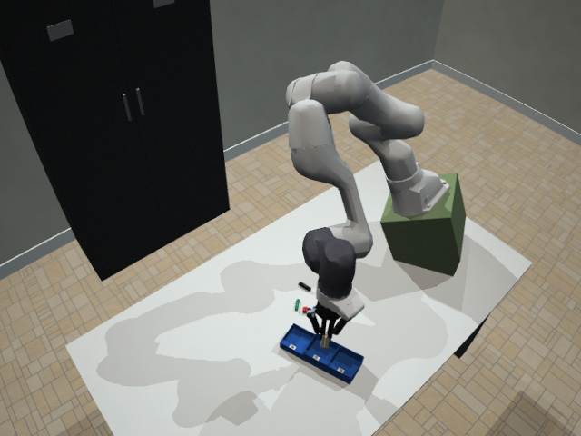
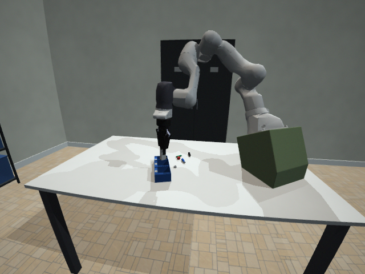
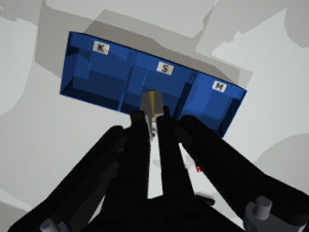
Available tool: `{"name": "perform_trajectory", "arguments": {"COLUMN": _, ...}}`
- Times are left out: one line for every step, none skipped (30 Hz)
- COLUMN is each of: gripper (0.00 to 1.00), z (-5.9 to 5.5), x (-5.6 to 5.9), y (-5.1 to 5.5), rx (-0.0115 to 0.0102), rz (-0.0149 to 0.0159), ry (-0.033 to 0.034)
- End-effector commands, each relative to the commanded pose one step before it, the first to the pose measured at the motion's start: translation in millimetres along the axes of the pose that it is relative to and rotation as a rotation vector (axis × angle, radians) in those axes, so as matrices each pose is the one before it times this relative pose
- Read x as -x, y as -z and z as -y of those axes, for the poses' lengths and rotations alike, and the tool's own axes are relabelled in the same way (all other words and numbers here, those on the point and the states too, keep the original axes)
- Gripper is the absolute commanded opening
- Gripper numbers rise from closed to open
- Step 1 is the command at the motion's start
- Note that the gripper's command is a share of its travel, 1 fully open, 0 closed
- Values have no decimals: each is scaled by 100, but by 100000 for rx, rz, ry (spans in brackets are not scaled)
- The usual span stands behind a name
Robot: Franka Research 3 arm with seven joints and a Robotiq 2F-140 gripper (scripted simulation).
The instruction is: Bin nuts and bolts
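Note:
My gripper (image 1: 324, 342) (image 2: 162, 157) (image 3: 153, 101) is shut above the middle compartment, the bin marked S (image 1: 315, 357) (image 3: 164, 68). A thin brass-coloured strip shows between its grey fingertips in the wrist view; it looks like a bolt held there, its head not distinguishable. A small silver nut (image 2: 175, 166) (image 3: 154, 132) lies on the table beside the bins; in the wrist view it shows partly between the fingers, and in the top view the gripper hides it. No nut or bolt is visible inside S, though the fingertips cover part of it.
K (image 3: 100, 47) and M (image 3: 219, 86) flank S in the same blue block. Black (image 1: 304, 286) (image 2: 189, 154), green (image 1: 297, 304) (image 2: 178, 156), red (image 1: 305, 310) (image 2: 178, 158) and blue (image 2: 183, 160) small things lie beyond the nut. The green base block (image 2: 272, 156) stands right in the exterior view.

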State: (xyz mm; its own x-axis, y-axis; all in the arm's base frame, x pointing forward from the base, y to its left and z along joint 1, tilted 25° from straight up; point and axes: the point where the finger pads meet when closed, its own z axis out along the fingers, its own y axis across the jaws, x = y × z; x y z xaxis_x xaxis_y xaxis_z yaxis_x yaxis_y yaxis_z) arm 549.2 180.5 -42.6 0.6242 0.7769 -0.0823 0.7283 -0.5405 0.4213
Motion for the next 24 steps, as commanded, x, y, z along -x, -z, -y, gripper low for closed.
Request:
{"name": "perform_trajectory", "arguments": {"gripper": 0, "z": -156, "x": 27, "y": -32, "rx": -527, "rz": 568, "ry": 15684}}
{"name": "perform_trajectory", "arguments": {"gripper": 0, "z": 0, "x": 0, "y": 0, "rx": 58, "rz": -78, "ry": 1589}}
{"name": "perform_trajectory", "arguments": {"gripper": 0, "z": 0, "x": 0, "y": 0, "rx": 61, "rz": -82, "ry": 1589}}
{"name": "perform_trajectory", "arguments": {"gripper": 0, "z": 0, "x": 0, "y": 0, "rx": 64, "rz": -85, "ry": 1588}}
{"name": "perform_trajectory", "arguments": {"gripper": 0, "z": -23, "x": 14, "y": 0, "rx": 65, "rz": -81, "ry": 1585}}
{"name": "perform_trajectory", "arguments": {"gripper": 0, "z": 0, "x": 0, "y": 0, "rx": 0, "rz": 0, "ry": 0}}
{"name": "perform_trajectory", "arguments": {"gripper": 0, "z": 0, "x": 0, "y": 0, "rx": 0, "rz": 0, "ry": 0}}
{"name": "perform_trajectory", "arguments": {"gripper": 0, "z": -16, "x": 14, "y": 0, "rx": 158, "rz": -95, "ry": 4241}}
{"name": "perform_trajectory", "arguments": {"gripper": 0, "z": -13, "x": 15, "y": 0, "rx": 48, "rz": -38, "ry": 1493}}
{"name": "perform_trajectory", "arguments": {"gripper": 0, "z": -11, "x": 16, "y": 0, "rx": 47, "rz": -51, "ry": 1567}}
{"name": "perform_trajectory", "arguments": {"gripper": 0, "z": -9, "x": 17, "y": 0, "rx": 46, "rz": -46, "ry": 1558}}
{"name": "perform_trajectory", "arguments": {"gripper": 0, "z": -7, "x": 17, "y": 0, "rx": 43, "rz": -42, "ry": 1550}}
{"name": "perform_trajectory", "arguments": {"gripper": 0, "z": -4, "x": 17, "y": 1, "rx": 37, "rz": -34, "ry": 1544}}
{"name": "perform_trajectory", "arguments": {"gripper": 0, "z": -3, "x": 15, "y": 1, "rx": 29, "rz": -24, "ry": 1541}}
{"name": "perform_trajectory", "arguments": {"gripper": 0, "z": -1, "x": 14, "y": 0, "rx": 23, "rz": -16, "ry": 1538}}
{"name": "perform_trajectory", "arguments": {"gripper": 0, "z": 0, "x": 12, "y": 0, "rx": 19, "rz": -11, "ry": 1533}}
{"name": "perform_trajectory", "arguments": {"gripper": 0, "z": 0, "x": 11, "y": 0, "rx": 16, "rz": -9, "ry": 1528}}
{"name": "perform_trajectory", "arguments": {"gripper": 0, "z": 1, "x": 9, "y": 0, "rx": 13, "rz": -8, "ry": 1524}}
{"name": "perform_trajectory", "arguments": {"gripper": 0, "z": 2, "x": 8, "y": 0, "rx": 11, "rz": -8, "ry": 1520}}
{"name": "perform_trajectory", "arguments": {"gripper": 0, "z": 2, "x": 7, "y": 0, "rx": 8, "rz": -7, "ry": 1517}}
{"name": "perform_trajectory", "arguments": {"gripper": 0, "z": 3, "x": 7, "y": 0, "rx": 5, "rz": -7, "ry": 1514}}
{"name": "perform_trajectory", "arguments": {"gripper": 0, "z": 3, "x": 6, "y": 0, "rx": 2, "rz": -6, "ry": 1510}}
{"name": "perform_trajectory", "arguments": {"gripper": 0, "z": 0, "x": 0, "y": 0, "rx": 0, "rz": 0, "ry": 0}}
{"name": "perform_trajectory", "arguments": {"gripper": 0, "z": 0, "x": 0, "y": 0, "rx": 0, "rz": 0, "ry": 0}}
